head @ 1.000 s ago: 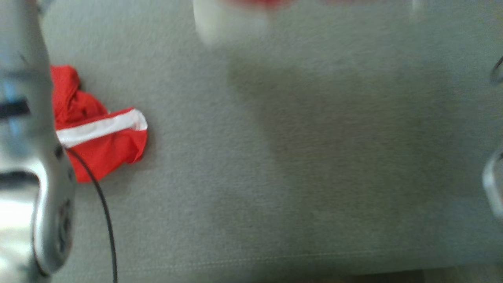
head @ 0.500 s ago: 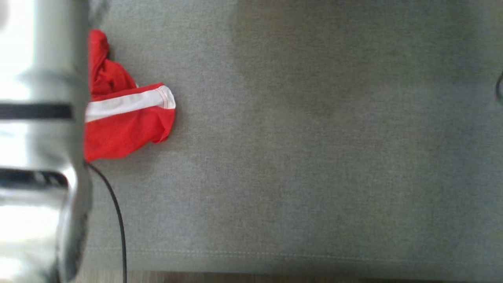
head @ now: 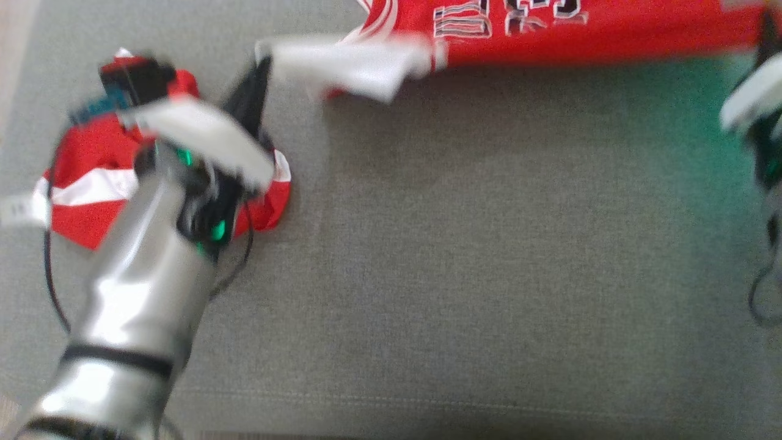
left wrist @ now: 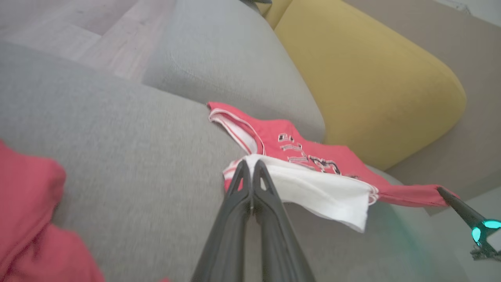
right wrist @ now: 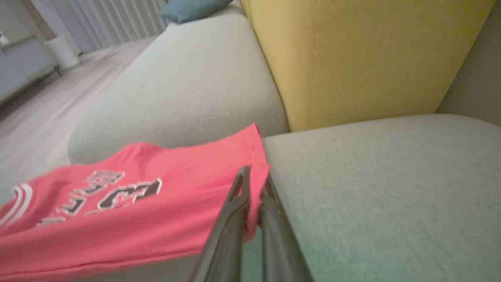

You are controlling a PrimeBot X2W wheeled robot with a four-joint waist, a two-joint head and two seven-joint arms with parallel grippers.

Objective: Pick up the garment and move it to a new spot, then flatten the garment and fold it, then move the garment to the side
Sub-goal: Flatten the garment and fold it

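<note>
Half a second ago the left forearm was a bright blur along the 9 o'clock edge of the head view. The view has since swung, so the forearm now slants up from 7 o'clock. The garment [head: 550, 27] has come into frame along 12 to 1 o'clock, stretched taut over the grey cushion [head: 489, 244]. The crumpled red cloth [head: 85, 195] lies on that cushion at 9 o'clock as before, partly under the arm.

The left gripper [left wrist: 250, 166] has its long, dark, tapered fingers pressed together on the garment's white, turned-over end. The right gripper [right wrist: 254, 176] is pinched on the opposite red hem.

The garment is thin red fabric with black letters outlined in white and striped white trim at one opening. The grey cushion is a coarse weave with a stitched seam near 6 o'clock. The yellow cushion [left wrist: 372, 78] behind is smooth and rounded.

There are two red textiles, two grippers, one yellow cushion, and two grey cushions in the left wrist view.
</note>
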